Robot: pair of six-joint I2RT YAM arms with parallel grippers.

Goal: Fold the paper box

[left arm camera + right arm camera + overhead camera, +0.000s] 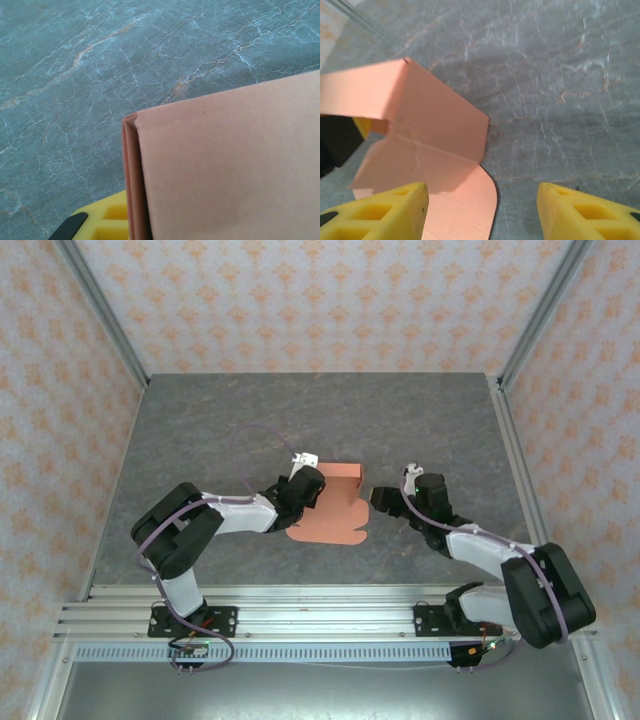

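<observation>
CARD IN HAND: The paper box [335, 512], a half-formed piece of salmon-orange card, sits at the centre of the frame on the grey marble-patterned table [220, 440]. One wall stands raised and a rounded tab lies flat toward the lower edge. The left gripper [312, 485], reaching from the left, pinches the raised, doubled wall with its fingers narrow. In its wrist view the card's edge runs beside one yellow finger [107, 220]. The right gripper [381, 499] hangs just right of the box, its yellow fingers [395, 212] spread wide and holding nothing, with the flat tab in sight between them. The card looks light and thin, stiff across its panels but apt to crease or spring back at the scores. It is probably best taken gently by a panel edge near a fold line, not by the flimsy tab.
</observation>
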